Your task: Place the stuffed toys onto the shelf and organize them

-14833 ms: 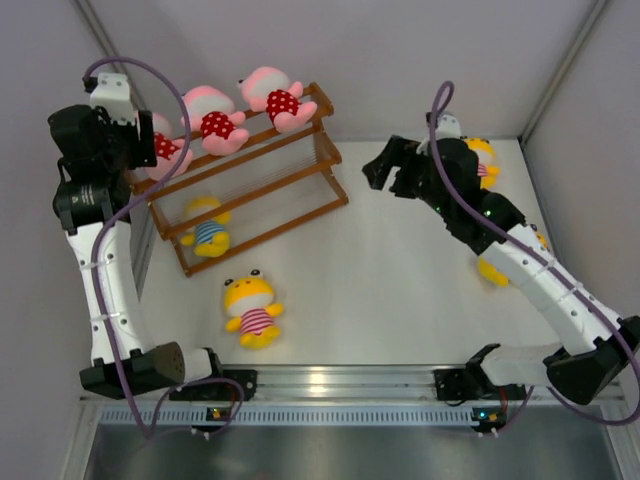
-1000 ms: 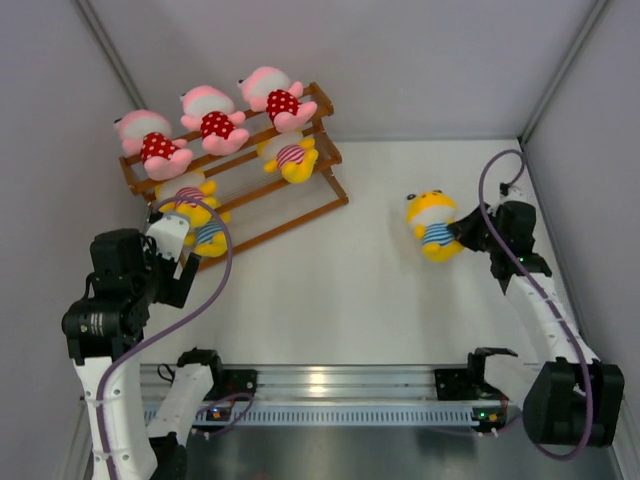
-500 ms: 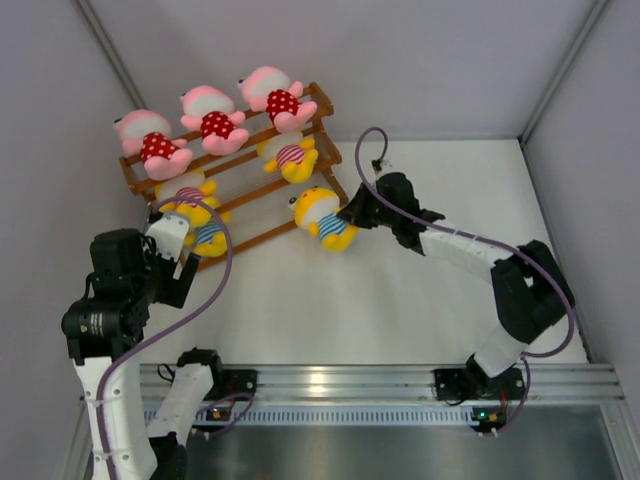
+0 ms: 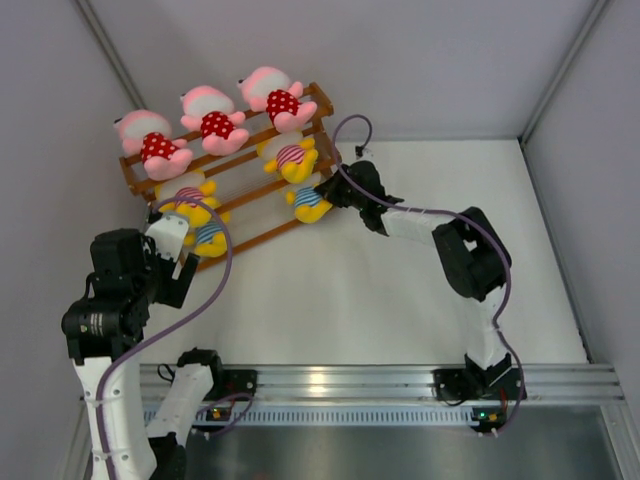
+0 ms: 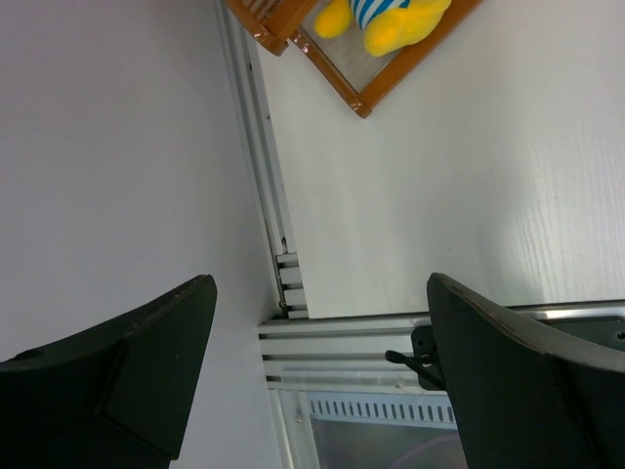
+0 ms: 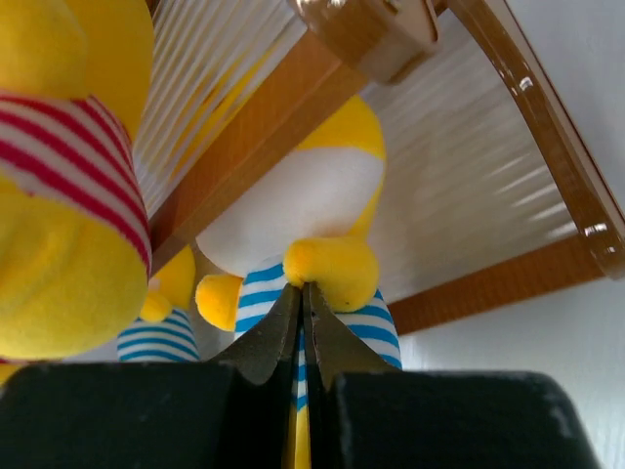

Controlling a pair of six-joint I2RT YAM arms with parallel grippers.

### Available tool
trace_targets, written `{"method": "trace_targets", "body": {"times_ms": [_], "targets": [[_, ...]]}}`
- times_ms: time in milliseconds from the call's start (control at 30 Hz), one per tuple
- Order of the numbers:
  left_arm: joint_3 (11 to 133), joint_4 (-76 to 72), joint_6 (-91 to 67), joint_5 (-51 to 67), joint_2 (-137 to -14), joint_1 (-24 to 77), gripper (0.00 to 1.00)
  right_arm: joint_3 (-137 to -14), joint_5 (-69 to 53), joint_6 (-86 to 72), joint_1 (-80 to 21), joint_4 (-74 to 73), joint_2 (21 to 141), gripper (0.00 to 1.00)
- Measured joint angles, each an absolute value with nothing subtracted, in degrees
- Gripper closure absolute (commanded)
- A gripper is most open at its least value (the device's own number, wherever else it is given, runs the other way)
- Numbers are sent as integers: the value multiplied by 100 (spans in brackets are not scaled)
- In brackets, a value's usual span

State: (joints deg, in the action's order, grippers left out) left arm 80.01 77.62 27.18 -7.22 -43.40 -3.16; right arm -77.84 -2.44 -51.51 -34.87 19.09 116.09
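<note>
**Item 1. Left gripper**. Jaws spread wide with nothing between them. It hangs off the near-left corner of the shelf, well apart from the toy in play.

**Item 2. Shelf, top tier.** Three pink toys in red dotted dresses sit side by side in a row.

**Item 3. Shelf, middle tier.** Two pink-striped toys, both yellow, sit one toward each end.

**Item 4. Shelf, lowest tier, left half.** The resting blue-striped toy lies on the slats, free of either claw.

**Item 5. Shelf, lowest tier, right half.** The held blue-striped toy has its head tucked in under the tier above. Its striped body trails out toward the shelf's front. Whether it bears fully on the slats cannot be told.

**Item 6. Right gripper**. It is clenched on the held toy's yellow arm, in front of the striped shirt.

**Governing relation.** The toy lies straight ahead of the right claw. Its long axis runs from the fingertips into the shelf, head first. The right arm is much the nearer. By the look of it, the coming move is a release and a straight pull back along that axis.
</note>
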Motion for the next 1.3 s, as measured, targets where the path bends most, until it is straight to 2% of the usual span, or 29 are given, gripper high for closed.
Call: {"method": "trace_targets", "body": {"times_ms": [333, 433, 467, 567, 800, 967, 1300], "targets": [[7992, 7762, 2722, -792, -4340, -272, 5, -8425, -106, -5380, -3487, 2139, 12317, 99], [7961, 7762, 2722, -808, -4340, -261, 5, -8490, -104, -5404, -3487, 2167, 12422, 79], [7950, 7762, 2722, -816, -4340, -259, 5, -8490, -115, -5415, -3485, 2167, 12436, 66], [7926, 7762, 2722, -825, -4338, -255, 5, -8488, -156, -5380, -3487, 2182, 12438, 52], [7889, 7762, 2727, -840, -4333, -231, 5, -8471, -163, -5050, -3487, 2084, 12350, 48], [7867, 7767, 2740, -843, -4324, -215, 5, -7972, -202, -4737, -3529, 2064, 11740, 47], [7859, 7765, 2762, -840, -4324, -213, 5, -7686, 178, -4547, -4005, 1883, 11312, 42]]}}
